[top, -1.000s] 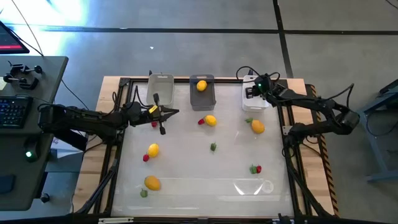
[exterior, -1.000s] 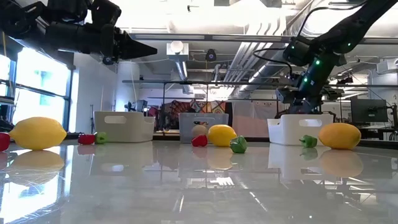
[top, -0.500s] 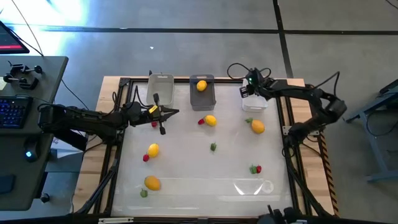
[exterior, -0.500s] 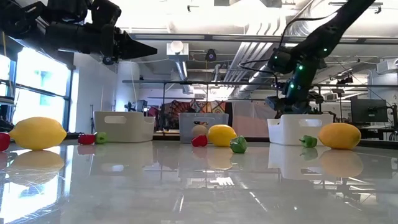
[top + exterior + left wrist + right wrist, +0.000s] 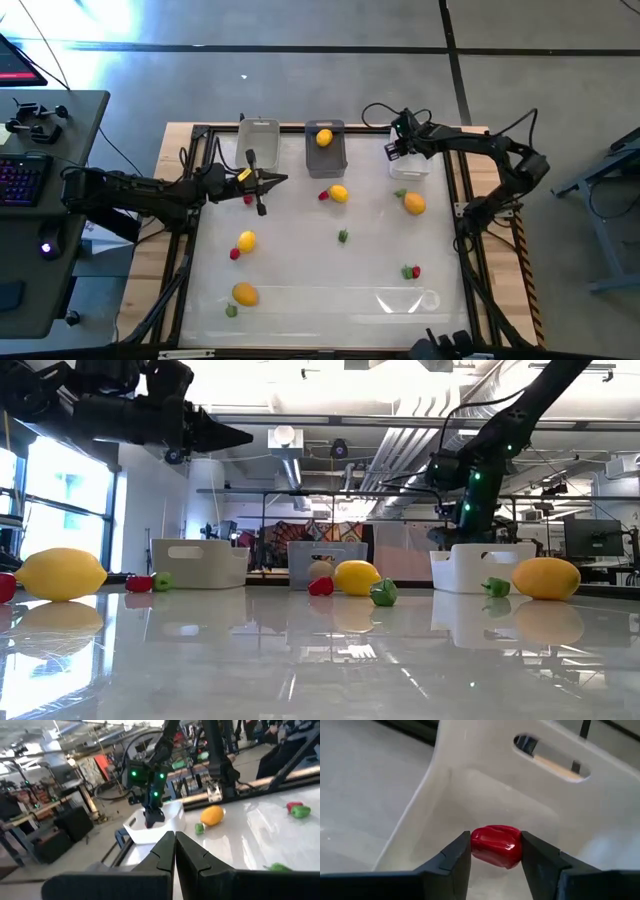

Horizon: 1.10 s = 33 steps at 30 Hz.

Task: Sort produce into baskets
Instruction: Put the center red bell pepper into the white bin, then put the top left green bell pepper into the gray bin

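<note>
One red berry (image 5: pixel 496 846) pinched in right end effector (image 5: pixel 496 851) — over white basket (image 5: pixel 470 795), lemon (image 5: pixel 414 204) nearby.

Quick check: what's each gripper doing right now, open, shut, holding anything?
Left gripper: shut, empty, over the table's left side.
Right gripper: shut on a red berry, over the white basket.
</note>
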Motion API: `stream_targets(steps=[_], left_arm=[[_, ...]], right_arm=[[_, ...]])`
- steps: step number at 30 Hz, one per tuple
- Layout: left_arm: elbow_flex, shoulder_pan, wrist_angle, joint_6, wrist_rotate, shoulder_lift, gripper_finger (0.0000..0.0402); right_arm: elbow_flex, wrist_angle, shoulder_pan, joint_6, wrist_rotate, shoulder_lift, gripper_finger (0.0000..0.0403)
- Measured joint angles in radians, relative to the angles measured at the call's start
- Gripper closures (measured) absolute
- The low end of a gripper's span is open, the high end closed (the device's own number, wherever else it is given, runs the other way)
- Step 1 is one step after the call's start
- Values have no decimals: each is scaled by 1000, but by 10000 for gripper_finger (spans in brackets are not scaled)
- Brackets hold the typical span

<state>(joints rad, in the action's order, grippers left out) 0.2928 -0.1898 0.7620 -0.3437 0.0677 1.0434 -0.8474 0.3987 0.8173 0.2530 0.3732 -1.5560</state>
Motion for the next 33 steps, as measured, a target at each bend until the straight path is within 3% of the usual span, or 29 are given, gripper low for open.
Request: stream_targets(steps=[9, 13, 19, 27, 33], left_arm=[[5, 5, -76, 157, -6, 0, 401], [2, 17, -85, 152, -13, 2, 402], [2, 21, -82, 147, -79, 2, 402], [2, 21, -82, 158, -84, 2, 402], [2, 21, -68, 156, -84, 2, 402]], right_arm=[[-140, 233, -35, -1, 51, 39, 155], [-214, 260, -65, -45, 28, 39, 142], [-278, 267, -144, -207, -68, 46, 187], [-277, 271, -308, -235, -117, 65, 281], [-277, 264, -410, -203, -133, 66, 296]])
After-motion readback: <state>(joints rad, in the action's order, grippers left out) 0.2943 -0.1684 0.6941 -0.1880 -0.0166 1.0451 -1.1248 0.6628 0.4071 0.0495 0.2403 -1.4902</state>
